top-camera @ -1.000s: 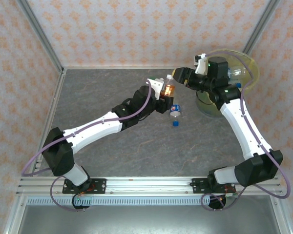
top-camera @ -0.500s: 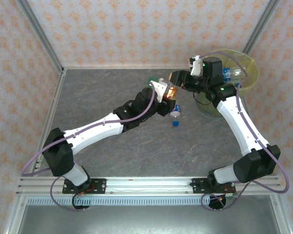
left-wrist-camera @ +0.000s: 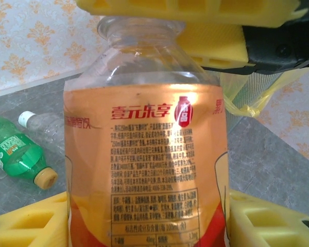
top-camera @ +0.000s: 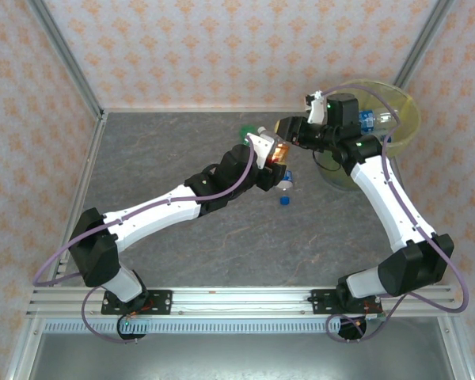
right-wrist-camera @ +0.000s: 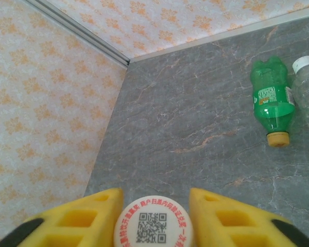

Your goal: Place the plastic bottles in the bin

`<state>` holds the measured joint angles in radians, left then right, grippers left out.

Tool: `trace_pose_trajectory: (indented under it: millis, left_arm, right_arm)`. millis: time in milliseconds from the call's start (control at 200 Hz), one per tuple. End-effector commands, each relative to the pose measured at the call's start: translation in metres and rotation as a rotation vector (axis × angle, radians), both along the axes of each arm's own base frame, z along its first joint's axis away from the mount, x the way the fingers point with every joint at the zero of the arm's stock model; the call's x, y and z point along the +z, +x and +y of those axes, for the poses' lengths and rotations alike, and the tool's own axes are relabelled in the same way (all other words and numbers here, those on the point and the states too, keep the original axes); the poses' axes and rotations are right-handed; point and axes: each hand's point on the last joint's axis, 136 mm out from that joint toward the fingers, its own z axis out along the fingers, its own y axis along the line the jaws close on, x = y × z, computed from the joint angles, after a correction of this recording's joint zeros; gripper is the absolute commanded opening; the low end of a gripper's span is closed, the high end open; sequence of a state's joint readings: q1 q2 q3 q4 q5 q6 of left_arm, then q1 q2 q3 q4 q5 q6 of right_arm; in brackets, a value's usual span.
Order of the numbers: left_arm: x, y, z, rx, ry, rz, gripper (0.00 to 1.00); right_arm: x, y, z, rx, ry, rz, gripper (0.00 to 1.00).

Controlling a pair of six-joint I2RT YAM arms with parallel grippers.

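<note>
While both arms meet above the far middle part of the table (top-camera: 182,261), we have one orange-label bottle (top-camera: 278,148) shared between them, held off the surface. Left gripper (top-camera: 271,152) is clamped on the bottle's body: in the left wrist view its yellow pads (left-wrist-camera: 28,221) press the label from both sides and the bottle stands upright. Right gripper (top-camera: 290,128) comes in from the bin side and is closed on the white cap (right-wrist-camera: 153,224). In the right wrist view we see a pad (right-wrist-camera: 80,216) tight against each side of the cap, QR code facing the camera.

Bin (top-camera: 410,107) stands at the far right corner, with a yellow liner (left-wrist-camera: 247,95) over a mesh wall. Inside it we make out a clear bottle with blue on it (top-camera: 370,119). The right arm's wrist and forearm sit between the held bottle and the bin and cover part of the rim on our side.

Around it:
- Green bottle (right-wrist-camera: 270,98) lies on its side near the far edge, tan cap on. The left wrist covers most of it from above.
- Clear bottle (right-wrist-camera: 308,85) with a white cap lies just beside the green one, roughly parallel.
- Blue-label bottle (top-camera: 285,179) lies on the table at the near side of the left gripper, partly covered by it.
- Blue cap (top-camera: 285,201) sits on that bottle's neck, at the end nearer to us.
</note>
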<state>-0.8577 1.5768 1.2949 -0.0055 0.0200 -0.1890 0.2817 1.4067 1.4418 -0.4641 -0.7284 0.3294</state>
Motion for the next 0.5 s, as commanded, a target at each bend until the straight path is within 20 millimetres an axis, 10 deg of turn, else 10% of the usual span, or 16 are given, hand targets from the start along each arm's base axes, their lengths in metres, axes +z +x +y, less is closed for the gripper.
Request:
trace_pose_trajectory:
  millis: [0,491]
  left_arm:
    - [0.031,-0.006,0.000,-0.010,-0.036,-0.053,0.57]
    - [0.040,-0.007,0.032,0.101,-0.070,-0.083,0.99]
  right_arm:
    - [0.003,-0.006,0.007,0.031,-0.004,-0.001,0.28]
    - [0.050,0.011,-0.030,-0.189,-0.007,-0.102,0.27]
